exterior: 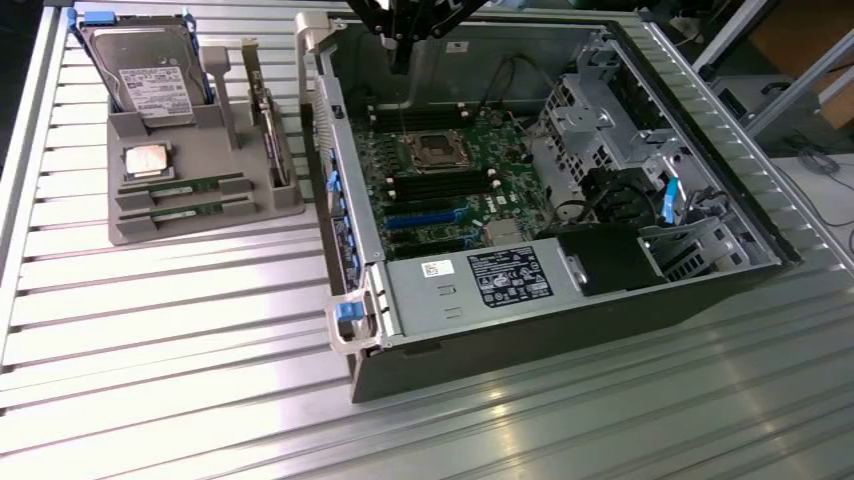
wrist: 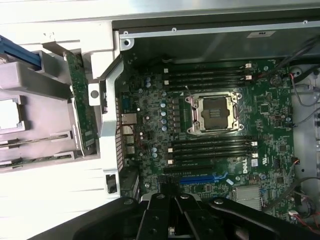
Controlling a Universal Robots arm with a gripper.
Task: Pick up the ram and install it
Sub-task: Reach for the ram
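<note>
Two ram sticks, thin green strips, lie in slots at the front of a grey holder on the exterior view's left. The wrist view shows them as narrow strips in the holder. My gripper hangs over the far end of the open computer case, well away from the ram. Seen from the wrist, the gripper is shut with nothing in it, above the motherboard. Black memory slots flank the bare processor socket.
The holder also carries a hard drive, a square silver processor and an upright green expansion card. Inside the case sit a power supply, a drive cage and cables. Everything stands on a ribbed metal table.
</note>
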